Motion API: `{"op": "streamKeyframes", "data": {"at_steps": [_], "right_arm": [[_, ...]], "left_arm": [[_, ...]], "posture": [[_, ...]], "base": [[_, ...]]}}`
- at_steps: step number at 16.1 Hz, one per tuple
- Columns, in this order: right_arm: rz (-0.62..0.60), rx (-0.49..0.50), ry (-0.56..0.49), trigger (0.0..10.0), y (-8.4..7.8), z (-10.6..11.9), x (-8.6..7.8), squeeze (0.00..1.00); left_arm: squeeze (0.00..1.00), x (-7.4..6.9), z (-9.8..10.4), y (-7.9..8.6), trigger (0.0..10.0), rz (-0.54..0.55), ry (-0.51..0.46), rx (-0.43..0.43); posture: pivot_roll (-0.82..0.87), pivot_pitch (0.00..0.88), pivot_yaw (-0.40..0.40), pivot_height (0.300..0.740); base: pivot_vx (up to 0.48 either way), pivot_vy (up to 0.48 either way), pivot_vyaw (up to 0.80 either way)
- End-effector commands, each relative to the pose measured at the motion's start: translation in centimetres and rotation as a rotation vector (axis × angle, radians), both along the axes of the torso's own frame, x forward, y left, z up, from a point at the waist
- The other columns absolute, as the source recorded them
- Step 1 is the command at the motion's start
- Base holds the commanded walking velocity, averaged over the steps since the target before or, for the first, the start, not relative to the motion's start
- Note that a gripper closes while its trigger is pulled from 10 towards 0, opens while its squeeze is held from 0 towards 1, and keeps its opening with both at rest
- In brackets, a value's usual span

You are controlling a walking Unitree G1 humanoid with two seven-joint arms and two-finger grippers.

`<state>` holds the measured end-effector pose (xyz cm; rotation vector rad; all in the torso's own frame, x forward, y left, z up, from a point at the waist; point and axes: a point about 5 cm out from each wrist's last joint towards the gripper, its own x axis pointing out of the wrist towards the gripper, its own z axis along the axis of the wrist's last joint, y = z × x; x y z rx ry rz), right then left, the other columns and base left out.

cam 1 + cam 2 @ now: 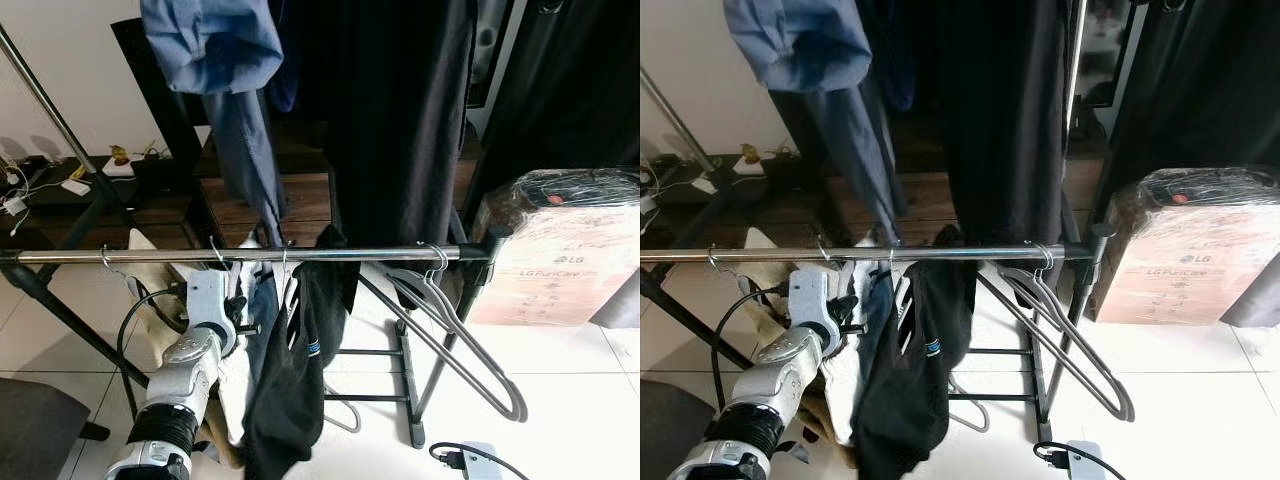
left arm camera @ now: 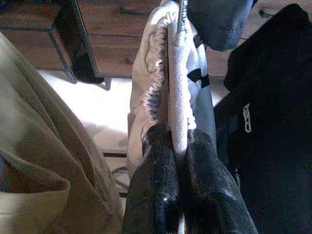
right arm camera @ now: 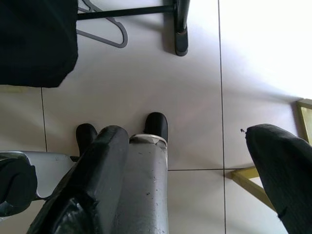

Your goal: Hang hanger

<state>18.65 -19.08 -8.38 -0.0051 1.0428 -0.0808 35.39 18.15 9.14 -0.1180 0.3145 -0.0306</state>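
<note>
Left hand [image 2: 179, 161] clamped on pale hanger [image 2: 178, 97], just below rail [image 1: 300, 254]

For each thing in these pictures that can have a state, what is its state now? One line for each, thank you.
Left pincer: shut on the hanger with a pale garment.
Right pincer: open, pointing down at the floor.
Pale garment: on its hanger, hook up near the rail.
Rail: level, carrying clothes.
Black garment: hanging from the rail.
Grey empty hangers: hooked on the rail, tilted.
Cardboard box: closed, wrapped in plastic.
</note>
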Motion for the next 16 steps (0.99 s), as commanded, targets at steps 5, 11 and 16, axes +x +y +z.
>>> {"op": "streamKeyframes", "data": {"at_steps": [5,11,16], "right_arm": [[0.02,0.006,0.024,10.0,0.2,-0.2,-0.4,0.0],[0.036,0.003,0.029,10.0,0.1,-0.2,-0.3,0.0],[0.035,0.002,0.031,10.0,0.1,-0.2,-0.4,0.0]], "left_arm": [[1.0,-1.1,-1.2,0.7,10.0,-0.022,0.067,0.011],[1.0,-2.3,-0.9,0.2,10.0,-0.041,0.024,0.024],[1.0,-4.0,1.5,0.0,10.0,-0.043,-0.14,0.097]], "posture": [[-0.12,0.116,0.067,0.74],[-0.11,0.114,0.061,0.74],[-0.11,0.108,0.064,0.74]], "base": [[0.0,0.0,0.0],[0.0,0.0,0.0],[0.0,0.0,0.0]]}}
